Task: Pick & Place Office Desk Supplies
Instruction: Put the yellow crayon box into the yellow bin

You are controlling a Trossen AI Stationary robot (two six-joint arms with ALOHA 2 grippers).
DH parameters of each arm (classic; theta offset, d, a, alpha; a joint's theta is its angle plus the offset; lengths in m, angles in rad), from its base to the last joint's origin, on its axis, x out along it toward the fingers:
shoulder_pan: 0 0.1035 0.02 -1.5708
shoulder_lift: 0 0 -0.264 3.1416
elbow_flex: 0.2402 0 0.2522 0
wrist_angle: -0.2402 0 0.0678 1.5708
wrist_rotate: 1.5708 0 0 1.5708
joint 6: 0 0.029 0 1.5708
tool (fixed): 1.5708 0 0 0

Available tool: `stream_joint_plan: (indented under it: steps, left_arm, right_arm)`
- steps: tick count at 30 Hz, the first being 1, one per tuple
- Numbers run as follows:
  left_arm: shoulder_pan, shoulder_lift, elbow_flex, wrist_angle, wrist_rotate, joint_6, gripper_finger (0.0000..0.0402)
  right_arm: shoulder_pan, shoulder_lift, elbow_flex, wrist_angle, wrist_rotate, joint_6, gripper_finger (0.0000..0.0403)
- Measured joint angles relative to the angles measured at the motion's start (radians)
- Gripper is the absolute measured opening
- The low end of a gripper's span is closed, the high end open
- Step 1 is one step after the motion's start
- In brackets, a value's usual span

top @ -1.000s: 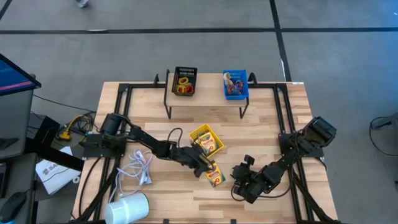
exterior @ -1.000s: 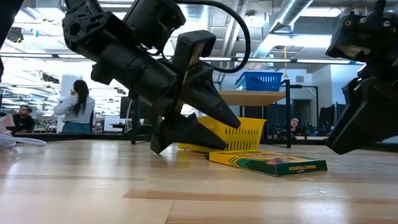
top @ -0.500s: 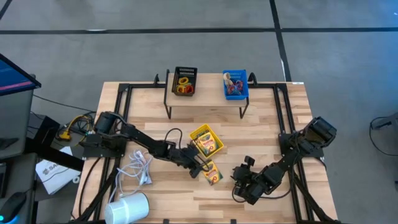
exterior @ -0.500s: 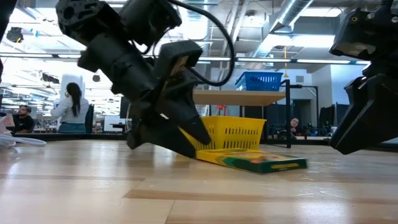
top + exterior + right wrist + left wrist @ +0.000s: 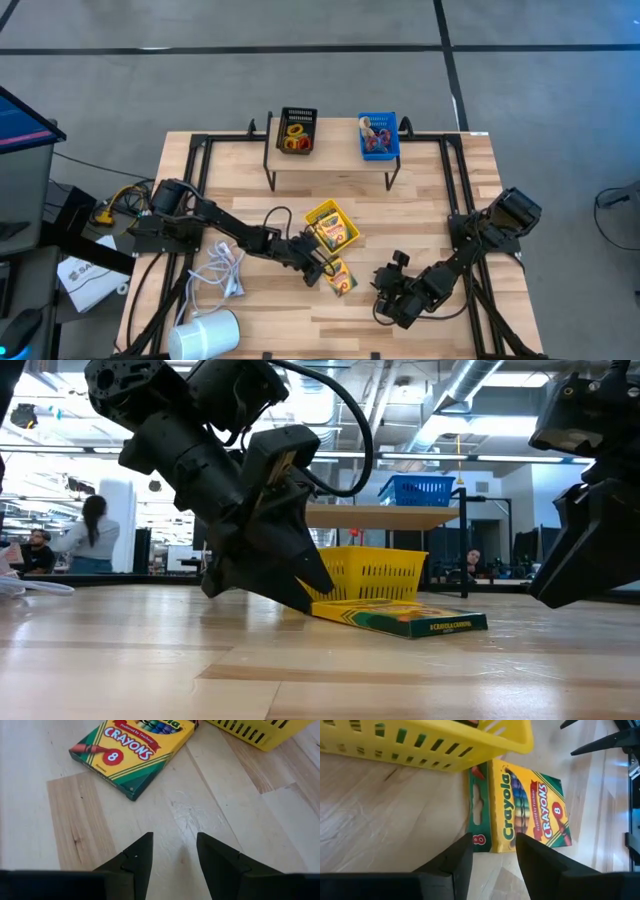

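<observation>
The crayon box [image 5: 529, 807] lies flat on the table [image 5: 440, 190], near the middle of the surface toward its front edge, with one corner touching the yellow bin [image 5: 420, 742]. The left gripper [image 5: 492, 855] sits low at the box's end, fingers parted to a moderate gap and holding nothing. The right gripper [image 5: 172, 852] rests near the front-right part of the table, fingers likewise apart and empty. On the raised shelf at the rear edge stand the black bin [image 5: 297, 131] and blue bin [image 5: 379, 137].
</observation>
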Motion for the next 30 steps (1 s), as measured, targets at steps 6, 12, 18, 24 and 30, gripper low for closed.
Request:
stream_joint_plan:
  steps: [6, 12, 18, 24, 30]
  left_arm:
    - [-0.006, -0.022, 0.002, 0.002, -0.006, 0.008, 0.0143]
    - [-0.010, -0.095, 0.003, -0.092, -0.092, 0.057, 0.0143]
    - [-0.005, -0.078, 0.002, -0.206, -0.101, 0.029, 0.0143]
    - [-0.004, -0.024, 0.005, -0.127, -0.082, 0.024, 0.0143]
    - [-0.002, -0.011, 0.006, -0.080, -0.056, 0.022, 0.0143]
  right_arm:
    - [0.000, 0.000, 0.000, -0.002, 0.000, 0.000, 0.0150]
    - [0.000, 0.000, 0.000, -0.003, 0.000, 0.000, 0.0150]
    - [0.000, 0.000, 0.000, -0.005, 0.000, 0.000, 0.0150]
    - [-0.001, 0.000, 0.000, 0.002, 0.000, 0.000, 0.0150]
    - [-0.001, 0.000, 0.000, 0.007, 0.000, 0.000, 0.0150]
